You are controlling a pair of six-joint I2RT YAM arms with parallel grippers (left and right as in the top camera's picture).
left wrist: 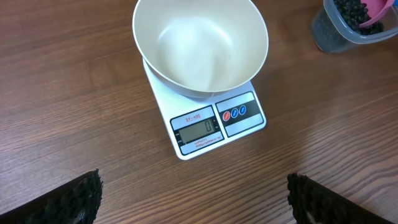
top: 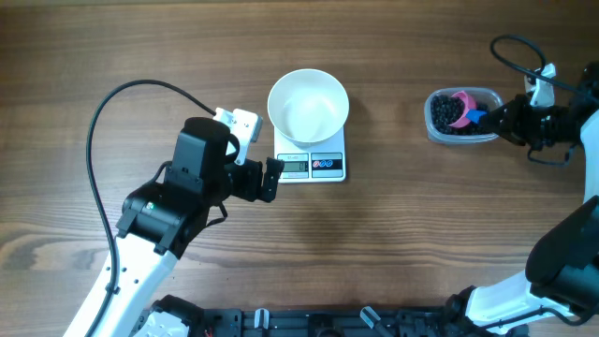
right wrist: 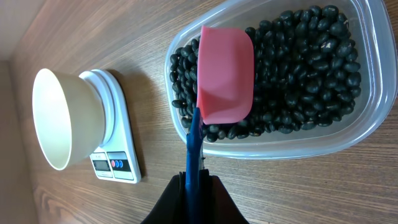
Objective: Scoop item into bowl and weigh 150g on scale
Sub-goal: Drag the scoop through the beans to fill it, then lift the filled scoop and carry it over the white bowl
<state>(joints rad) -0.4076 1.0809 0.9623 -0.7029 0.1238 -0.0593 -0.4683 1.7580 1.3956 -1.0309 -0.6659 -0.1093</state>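
Finds beans (right wrist: 305, 74) heaped in tub (right wrist: 373, 106), at 3 o'clock from bowl (top: 308, 105). Clenches right hand (right wrist: 194, 182) on blue handle (right wrist: 193, 143) of pink scoop (right wrist: 225, 74), over beans. Shows bowl empty atop scale (top: 328, 166), display (left wrist: 198, 130) at zero. Hangs left hand (top: 271, 178) released at scale's 8 o'clock, above desk (top: 421, 243).

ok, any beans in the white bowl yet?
No, the white bowl on the scale shows a bare interior, while the black beans sit in the clear tub.
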